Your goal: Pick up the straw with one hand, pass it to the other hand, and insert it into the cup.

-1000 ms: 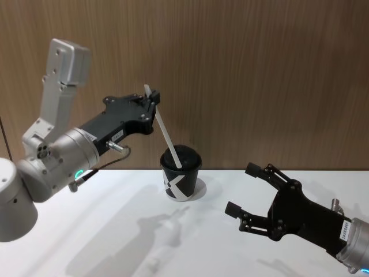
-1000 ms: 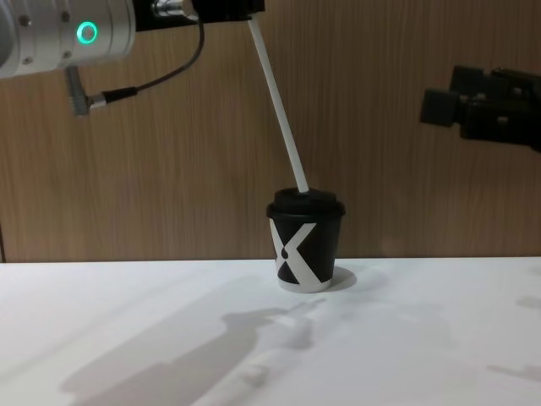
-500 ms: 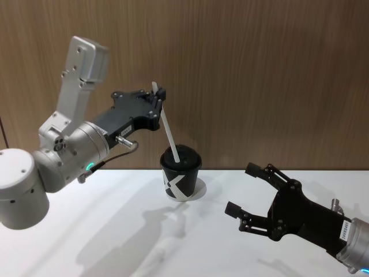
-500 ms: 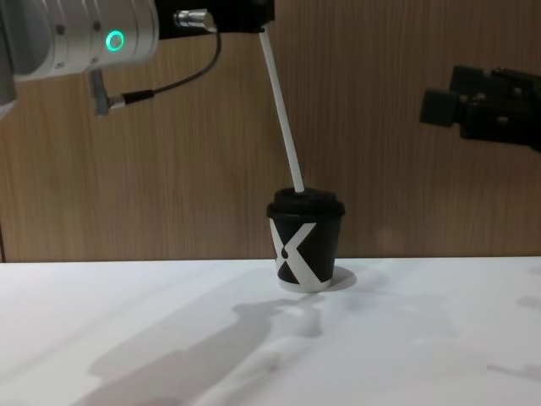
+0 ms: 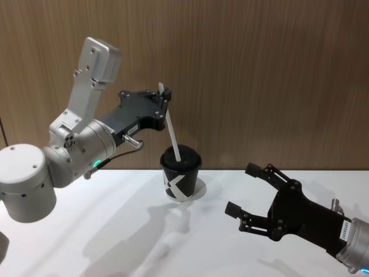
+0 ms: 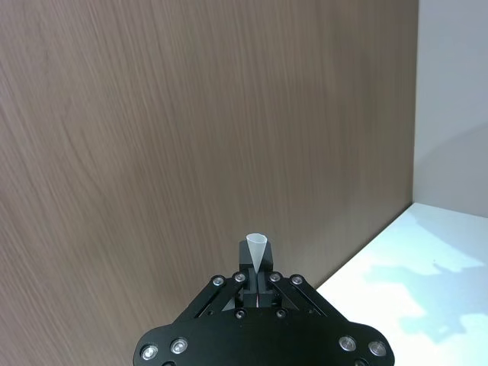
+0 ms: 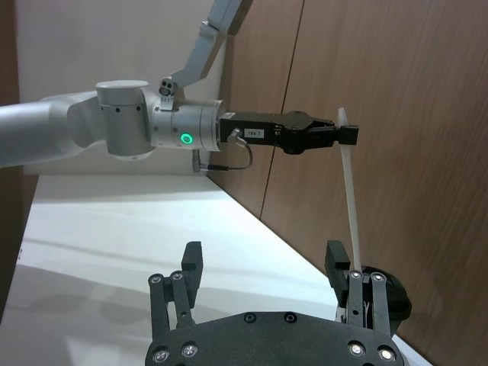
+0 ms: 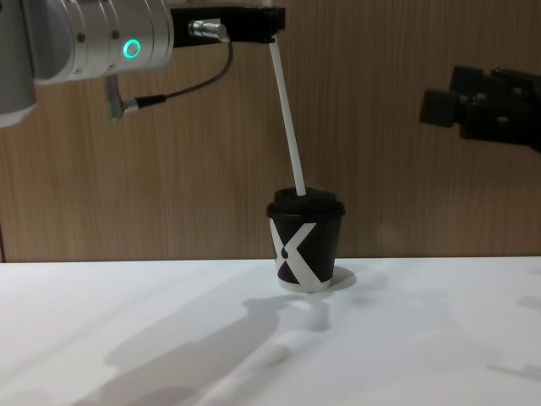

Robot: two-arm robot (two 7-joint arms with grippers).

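the straw [image 5: 172,128] is held clenched near its top by the left gripper [image 5: 164,98], its lower end at the cup [image 5: 180,174] lid; the right gripper [image 5: 253,196] fingers are spread, well apart over the tabletop [image 5: 115,231].

White table [image 5: 115,231] against a wood-panelled wall [image 5: 259,69]. One black cup [image 5: 180,175] with white X pattern stands upright on it, near the wall.

Cup [image 8: 305,244]: bold white X-like mark on black wall, facing camera in chest view; no words legible.

Left tool [image 5: 163,99]: small white label strip on black body, print too small to read.

Right tool [image 5: 253,196]: small white label with dark characters at wrist end, 4 o'clock in head view; illegible.

No other readable text.
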